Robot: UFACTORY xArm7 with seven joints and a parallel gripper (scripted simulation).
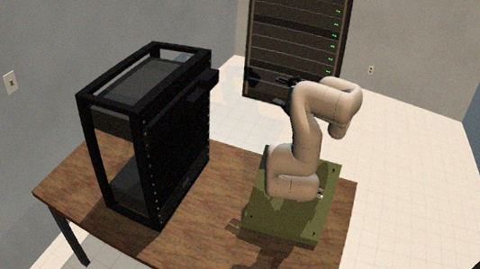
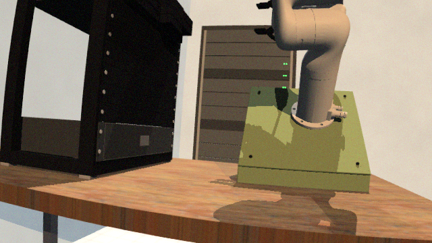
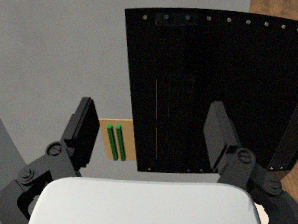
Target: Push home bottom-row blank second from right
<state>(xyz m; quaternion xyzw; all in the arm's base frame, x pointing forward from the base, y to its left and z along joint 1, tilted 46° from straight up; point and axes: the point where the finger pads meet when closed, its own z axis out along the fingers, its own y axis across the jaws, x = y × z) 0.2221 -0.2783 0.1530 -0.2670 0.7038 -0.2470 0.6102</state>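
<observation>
Facing the rack [image 3: 200, 90] ahead, the gripper [image 3: 152, 137] is spread wide and empty. The blank likely slides stiffly; press its face squarely, never grasp.

Grey walls [image 1: 77, 12]; tiled floor [image 1: 420, 182]
</observation>
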